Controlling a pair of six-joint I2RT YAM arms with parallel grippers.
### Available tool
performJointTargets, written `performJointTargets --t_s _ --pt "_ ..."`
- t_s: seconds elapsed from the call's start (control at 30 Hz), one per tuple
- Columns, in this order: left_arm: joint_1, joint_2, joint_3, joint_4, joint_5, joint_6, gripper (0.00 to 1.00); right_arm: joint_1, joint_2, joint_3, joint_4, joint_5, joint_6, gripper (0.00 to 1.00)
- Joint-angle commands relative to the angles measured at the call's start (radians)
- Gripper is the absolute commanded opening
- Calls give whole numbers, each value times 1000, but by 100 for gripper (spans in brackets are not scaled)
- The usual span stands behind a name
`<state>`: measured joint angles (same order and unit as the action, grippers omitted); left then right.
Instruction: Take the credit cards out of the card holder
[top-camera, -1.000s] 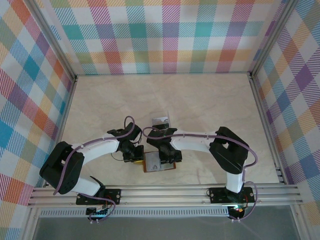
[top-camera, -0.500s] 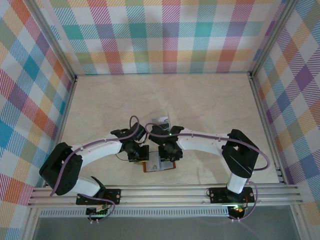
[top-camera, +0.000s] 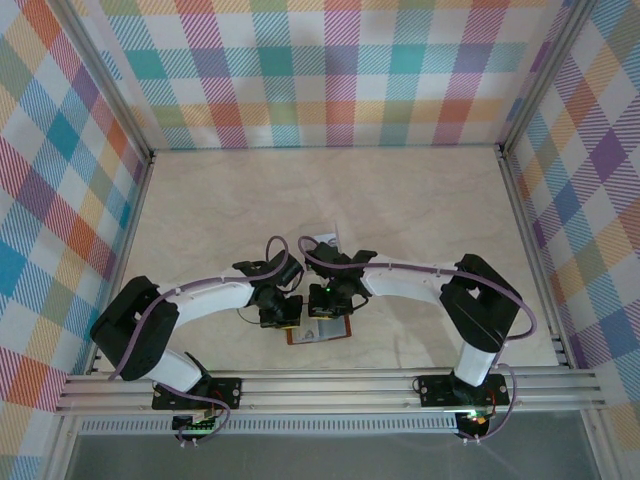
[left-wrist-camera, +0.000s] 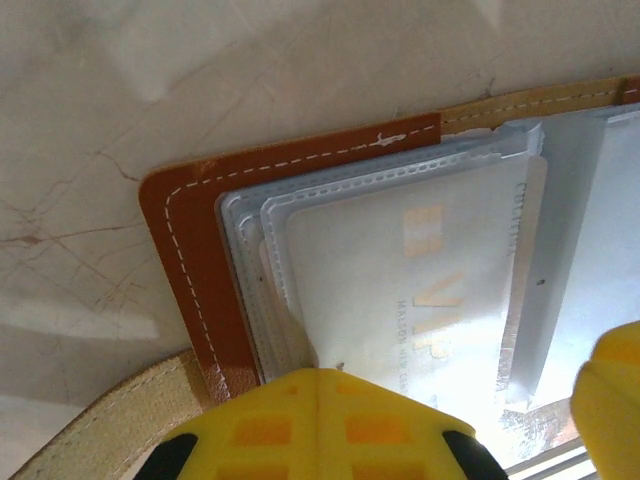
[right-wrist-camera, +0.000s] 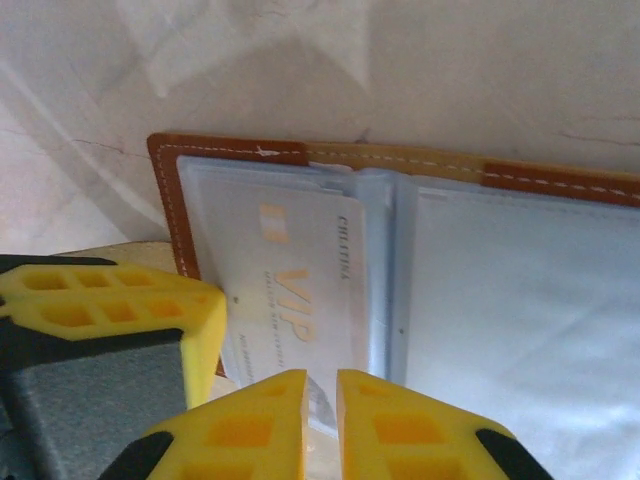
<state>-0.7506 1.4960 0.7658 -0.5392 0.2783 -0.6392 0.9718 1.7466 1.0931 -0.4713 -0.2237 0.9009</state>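
The left pincer was shut, with its two yellow fingers pressed tight together. Its tips sat at the near edge of the card holder, over the holder's left half. I could not tell if anything was caught between them.

The card holder lay open and flat on the worktop, right under the tips of both pincers. It was red-brown leather with white stitches along its edge. Inside it were clear pockets on both halves.

Just past the left pincer's tips, a pale card lay in the left half of the holder. It had gold letters on it that said VIP. I could not tell how far into its pocket it was.

The right pincer was close beside the left pincer, on its right. Its two yellow fingers were almost together, with only a thin slit between them. The near edge of the pale card ran into that slit. I could not tell if the fingers were squeezing the card or not.

Beyond both pincers, a second card lay by itself on the worktop, apart from the card holder. It looked small, grey and light, and the cables hid part of it.
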Motion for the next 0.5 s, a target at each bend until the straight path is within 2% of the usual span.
performJointTargets --t_s 0.0,0.23,0.47 --pt "-12 16 -7 -8 -37 3 4 -5 27 -17 63 -56 15 17" --pt "-11 14 -12 -15 -42 8 4 -7 66 -33 83 -53 24 16" --pt "-12 7 -13 -21 -52 10 4 -8 66 -33 36 6 14 17"
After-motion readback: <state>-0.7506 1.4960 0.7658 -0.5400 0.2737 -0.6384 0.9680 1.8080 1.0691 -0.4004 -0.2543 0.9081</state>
